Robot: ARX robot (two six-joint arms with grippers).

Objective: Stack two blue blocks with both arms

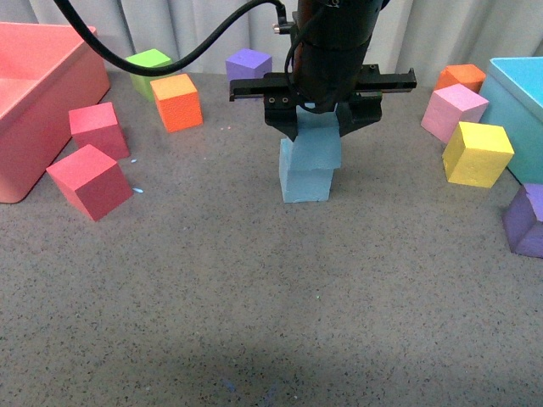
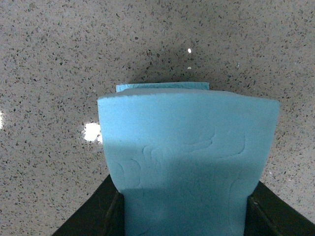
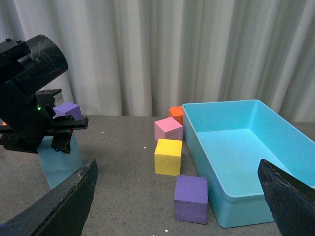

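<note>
My left gripper (image 1: 321,125) is shut on a sky-blue foam block (image 1: 316,142) and holds it right on top of a second sky-blue block (image 1: 305,181) that sits on the grey table at centre. In the left wrist view the held block (image 2: 184,162) fills the space between the black fingers (image 2: 106,216), and only a thin edge of the lower block (image 2: 162,87) shows past it. My right gripper (image 3: 179,196) is open and empty, off to the right by the teal bin; its fingers (image 3: 74,196) frame that view. The stack also shows in the right wrist view (image 3: 59,160).
A teal bin (image 1: 519,114) stands at the right, with yellow (image 1: 477,153), pink (image 1: 453,112), orange (image 1: 461,78) and purple (image 1: 528,222) cubes beside it. A red bin (image 1: 38,102), two red cubes (image 1: 89,181), an orange cube (image 1: 176,102), a green cube (image 1: 148,68) and a purple cube (image 1: 248,68) lie left and back.
</note>
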